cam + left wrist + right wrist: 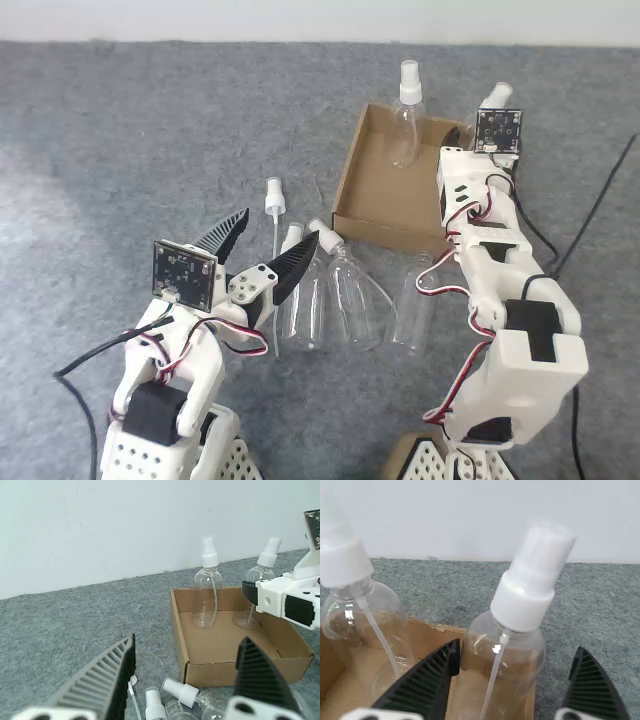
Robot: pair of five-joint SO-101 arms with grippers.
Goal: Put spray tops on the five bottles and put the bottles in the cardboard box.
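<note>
Bottles with spray tops, two, upright in cardboard box [385, 200]: far-wall bottle [404, 130]; corner bottle [505, 680] between right gripper [517, 649] jaws, spread wide, gripping nothing. Before box on carpet [150, 130]: lying capped bottles [305, 295], uncapped bottle [415, 300], loose spray top [274, 198]. Left gripper [280, 228] above them, wide open, empty.

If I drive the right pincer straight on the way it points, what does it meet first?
The capped bottle standing in the cardboard box. It sits dead ahead, between the open jaws of the right pincer. How close it is, I can't tell.
</note>
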